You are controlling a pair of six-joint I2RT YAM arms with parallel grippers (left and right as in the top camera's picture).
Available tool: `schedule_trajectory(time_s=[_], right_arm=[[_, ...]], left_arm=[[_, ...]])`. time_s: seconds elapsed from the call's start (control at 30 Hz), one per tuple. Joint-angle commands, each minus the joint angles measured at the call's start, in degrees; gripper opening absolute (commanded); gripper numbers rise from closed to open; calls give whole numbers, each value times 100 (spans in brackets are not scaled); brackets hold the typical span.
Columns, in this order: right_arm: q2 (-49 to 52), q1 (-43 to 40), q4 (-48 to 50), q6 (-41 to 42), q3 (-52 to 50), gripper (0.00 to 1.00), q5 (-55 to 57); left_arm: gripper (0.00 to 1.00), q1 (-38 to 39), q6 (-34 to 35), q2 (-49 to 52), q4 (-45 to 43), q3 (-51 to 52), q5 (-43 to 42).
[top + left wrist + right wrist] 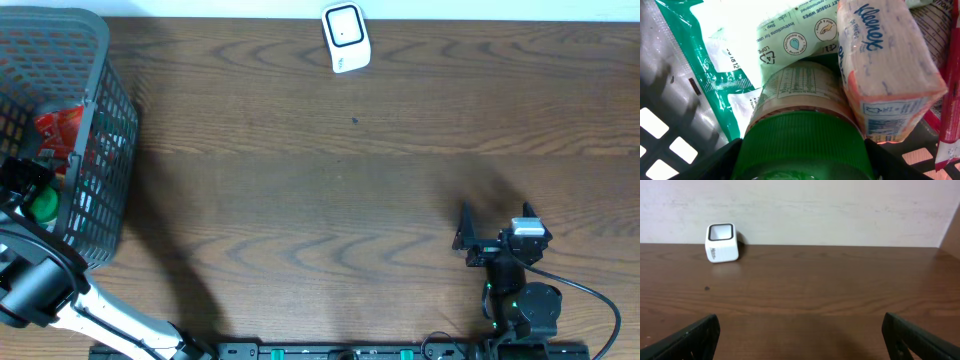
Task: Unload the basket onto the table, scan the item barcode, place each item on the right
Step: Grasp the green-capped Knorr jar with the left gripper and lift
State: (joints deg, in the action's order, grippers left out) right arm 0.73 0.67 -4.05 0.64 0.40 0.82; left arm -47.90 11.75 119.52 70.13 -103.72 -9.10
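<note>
Nearest the left wrist camera, a green cap (802,140) is seen between the dark fingers (722,160) of the left gripper (802,162). The jaws are set either side of the cap, but it cannot be told whether the cap is pressed or merely straddled. The cap belongs to a bottle (800,97) that is stood upright in the grey basket (105,130) at the table's left end. A Kleenex pack (885,75) is leant against the bottle's right side, and a pack of wet wipes (790,35) is lodged behind it. Low at the right of the table (815,290), the right gripper (800,327) is held wide apart with nothing between its fingers. Farthest off, the white scanner (721,243) is stood at the table's far edge, well apart from the basket.
</note>
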Motion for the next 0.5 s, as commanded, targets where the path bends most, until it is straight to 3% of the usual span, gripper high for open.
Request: schedule_trajectory(time_s=[0.0,0.23,0.47], right_arm=[[-9,7,-22,59,-9,99,-28],[-9,7,-22,59,-9,99,-28],[-9,7,-22,59,-9,99,-28]], left_arm=[[73,13,-57,-101,0,17,-11],[81,20,-55,-101,-37,35,-11],[81,188,-55,-101,-105,114,105]])
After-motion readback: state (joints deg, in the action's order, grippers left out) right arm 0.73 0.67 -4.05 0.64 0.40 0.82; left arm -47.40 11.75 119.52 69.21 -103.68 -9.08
